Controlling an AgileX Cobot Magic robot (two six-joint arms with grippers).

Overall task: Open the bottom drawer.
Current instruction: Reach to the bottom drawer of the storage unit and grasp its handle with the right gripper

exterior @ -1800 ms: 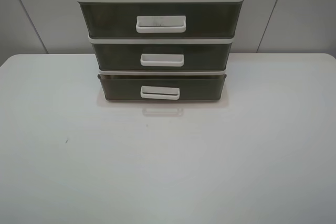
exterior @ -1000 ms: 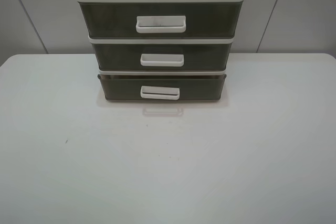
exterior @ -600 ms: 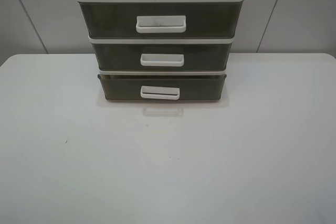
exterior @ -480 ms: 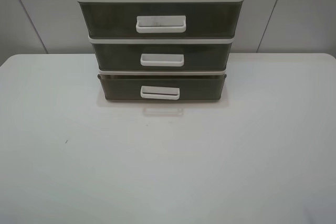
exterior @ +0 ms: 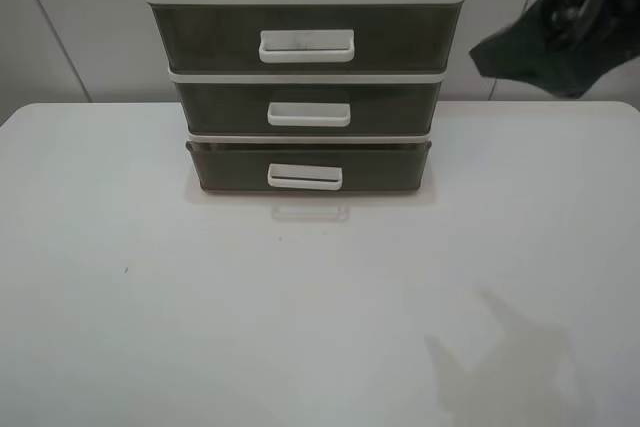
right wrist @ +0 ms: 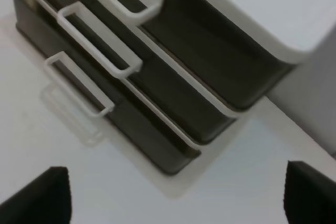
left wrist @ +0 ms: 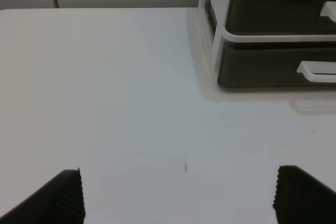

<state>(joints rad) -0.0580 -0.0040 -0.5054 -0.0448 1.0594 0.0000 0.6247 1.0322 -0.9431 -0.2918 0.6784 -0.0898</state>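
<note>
A three-drawer cabinet (exterior: 305, 77) stands at the back middle of the white table. The bottom drawer (exterior: 380, 169) is smoky grey-brown with a small flat white loop handle (exterior: 304, 177), and it sits pushed in. My right arm (exterior: 560, 37) hangs as a dark blur high at the right, above and apart from the cabinet. My right gripper (right wrist: 173, 203) is open and empty, looking down on the bottom drawer (right wrist: 142, 129) and its handle (right wrist: 79, 82). My left gripper (left wrist: 181, 203) is open and empty over bare table, with the bottom drawer (left wrist: 268, 69) some way ahead.
The white table (exterior: 150, 297) spreads out in front of the cabinet. A small dark speck (exterior: 126, 269) lies at the left. The right arm's shadow (exterior: 500, 367) falls on the table at the front right. A grey panelled wall (exterior: 70, 27) stands behind.
My right arm has come into the exterior view at the top right, and its shadow now falls on the front right of the table. The drawers have not moved.
</note>
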